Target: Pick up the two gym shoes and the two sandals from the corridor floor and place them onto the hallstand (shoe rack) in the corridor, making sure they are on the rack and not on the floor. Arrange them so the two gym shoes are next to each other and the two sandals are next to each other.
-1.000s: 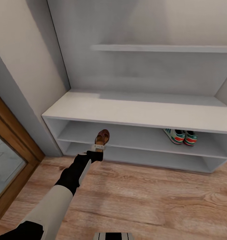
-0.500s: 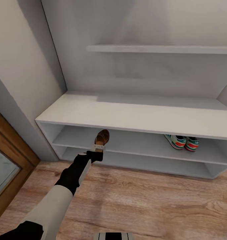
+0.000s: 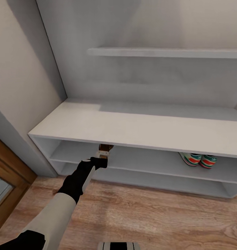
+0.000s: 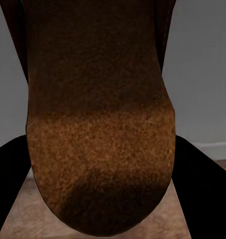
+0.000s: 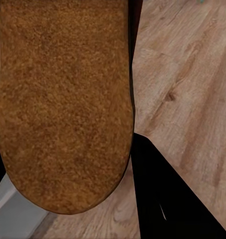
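Note:
My left gripper is shut on a brown sandal at the front edge of the hallstand's upper open tier, and the bench top hides most of that sandal. Close up in the left wrist view, this sandal's brown sole sits between dark fingers. In the right wrist view a second sandal's tan sole lies against a dark finger, held over the corridor floor. The two gym shoes stand side by side at the right of the same tier.
A wall shelf runs above the bench top. A wood-framed door or mirror stands at the left beside a grey wall. The lower tier is bare, and plank floor lies in front.
The whole view has shifted as the camera moved closer to the hallstand. My left gripper has carried the sandal further under the bench top, so less of it shows.

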Available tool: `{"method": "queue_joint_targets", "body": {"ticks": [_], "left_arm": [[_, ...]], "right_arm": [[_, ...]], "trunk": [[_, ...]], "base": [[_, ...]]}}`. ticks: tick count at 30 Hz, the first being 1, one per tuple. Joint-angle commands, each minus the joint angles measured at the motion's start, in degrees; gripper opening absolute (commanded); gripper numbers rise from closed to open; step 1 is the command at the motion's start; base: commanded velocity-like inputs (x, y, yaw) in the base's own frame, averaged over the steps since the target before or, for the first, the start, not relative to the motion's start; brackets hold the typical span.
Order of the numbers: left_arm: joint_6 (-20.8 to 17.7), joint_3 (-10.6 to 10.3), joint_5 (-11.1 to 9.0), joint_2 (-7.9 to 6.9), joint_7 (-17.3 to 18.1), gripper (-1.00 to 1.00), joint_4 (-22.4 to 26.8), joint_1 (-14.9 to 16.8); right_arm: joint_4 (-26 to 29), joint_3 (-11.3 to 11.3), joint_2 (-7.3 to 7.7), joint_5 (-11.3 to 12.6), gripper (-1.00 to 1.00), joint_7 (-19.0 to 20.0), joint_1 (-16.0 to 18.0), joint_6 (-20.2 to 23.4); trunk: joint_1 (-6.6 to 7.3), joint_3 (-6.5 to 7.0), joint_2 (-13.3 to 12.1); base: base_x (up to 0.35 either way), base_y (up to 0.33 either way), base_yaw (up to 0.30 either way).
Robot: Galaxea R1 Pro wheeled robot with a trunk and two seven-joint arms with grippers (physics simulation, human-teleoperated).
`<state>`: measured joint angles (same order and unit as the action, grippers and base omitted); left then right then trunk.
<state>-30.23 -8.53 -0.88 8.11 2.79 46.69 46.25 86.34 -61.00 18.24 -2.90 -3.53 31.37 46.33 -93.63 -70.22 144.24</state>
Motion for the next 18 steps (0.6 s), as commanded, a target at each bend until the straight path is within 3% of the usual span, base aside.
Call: {"method": "queue_joint_targets", "body": {"ticks": [1, 18], "left_arm": [[-0.29, 0.00, -0.08, -0.01, 0.11, -1.00, 0.07, 0.01], [-0.27, 0.00, -0.08, 0.02, 0.11, -1.00, 0.07, 0.03]], "right_arm": [[0.05, 0.00, 0.00, -0.09, -1.00, -0.07, 0.03, 0.34], [0.05, 0.00, -0.02, -0.10, -1.00, -0.05, 0.05, 0.34]], "trunk": [[0.00, -0.05, 0.02], [0.00, -0.05, 0.02]], "base": [[0.067, 0.000, 0.000], [0.081, 0.000, 0.000]]}}
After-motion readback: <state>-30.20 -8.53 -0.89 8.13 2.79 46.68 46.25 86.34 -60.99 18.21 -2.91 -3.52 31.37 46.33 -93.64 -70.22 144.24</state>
